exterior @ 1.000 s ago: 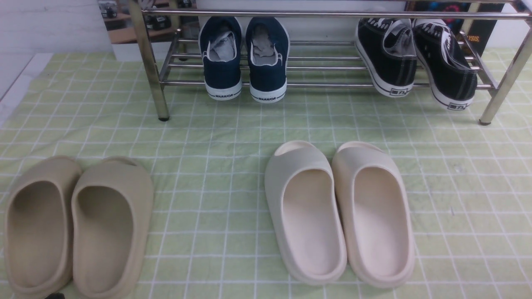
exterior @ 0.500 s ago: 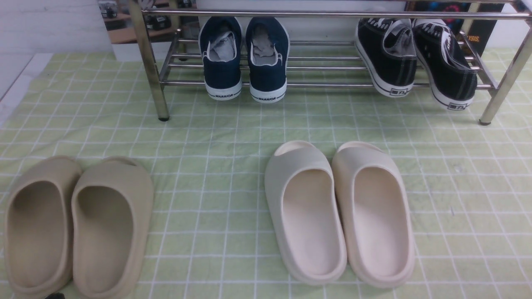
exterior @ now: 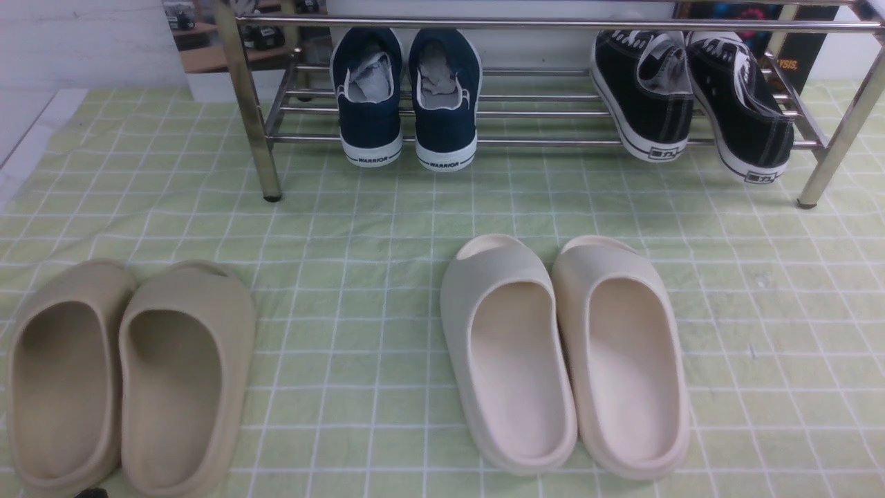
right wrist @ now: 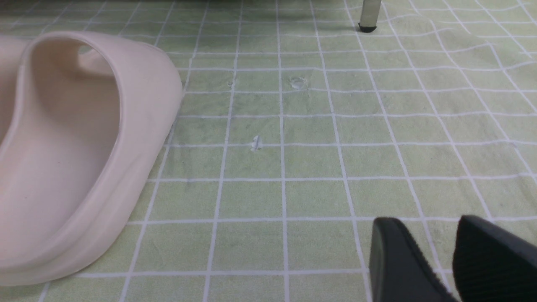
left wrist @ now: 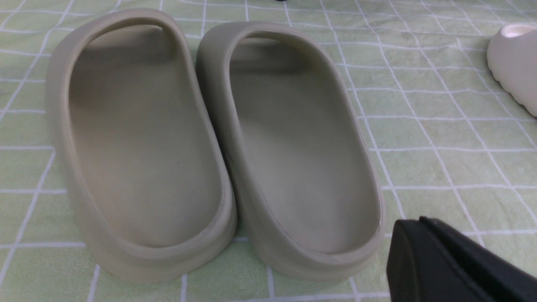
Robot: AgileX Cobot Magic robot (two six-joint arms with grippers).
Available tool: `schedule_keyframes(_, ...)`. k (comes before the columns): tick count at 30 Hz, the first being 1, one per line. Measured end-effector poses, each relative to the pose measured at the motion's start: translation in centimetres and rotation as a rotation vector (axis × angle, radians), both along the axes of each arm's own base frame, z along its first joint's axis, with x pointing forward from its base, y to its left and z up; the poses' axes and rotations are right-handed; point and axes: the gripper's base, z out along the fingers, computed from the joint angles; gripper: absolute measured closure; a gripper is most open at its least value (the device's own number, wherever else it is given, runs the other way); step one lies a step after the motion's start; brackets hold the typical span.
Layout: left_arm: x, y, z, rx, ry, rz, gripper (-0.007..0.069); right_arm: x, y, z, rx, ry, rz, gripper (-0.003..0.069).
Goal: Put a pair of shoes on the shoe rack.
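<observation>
The pair of shoes, two navy slip-ons (exterior: 370, 104) (exterior: 446, 104) with white soles, stands side by side on the lower shelf of the chrome shoe rack (exterior: 553, 142), left of its middle, heels toward me and just past the front bar. My left gripper (left wrist: 413, 222) is shut with nothing in it, low beside the heel of a tan slide (left wrist: 302, 159). Over bare cloth, my right gripper (right wrist: 428, 222) is open and empty, its fingers apart. Neither gripper is near the rack.
Black lace-up sneakers (exterior: 650, 104) lean on the rack's right side. Tan slides (exterior: 183, 387) lie near left, cream slides (exterior: 511, 360) near centre, one also in the right wrist view (right wrist: 63, 147). A green checked cloth (exterior: 359, 228) covers the floor. A rack leg (right wrist: 369, 14) stands ahead.
</observation>
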Motion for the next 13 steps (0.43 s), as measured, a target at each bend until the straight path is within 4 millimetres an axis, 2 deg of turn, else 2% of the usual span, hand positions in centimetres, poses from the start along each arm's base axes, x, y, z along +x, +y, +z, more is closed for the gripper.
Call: schedule_keyframes(13, 0.0, 0.0, 0.0, 0.0, 0.0, 0.0, 0.0624, 0.0, 0.0, 0.0, 0.0, 0.0, 0.0, 0.0415)
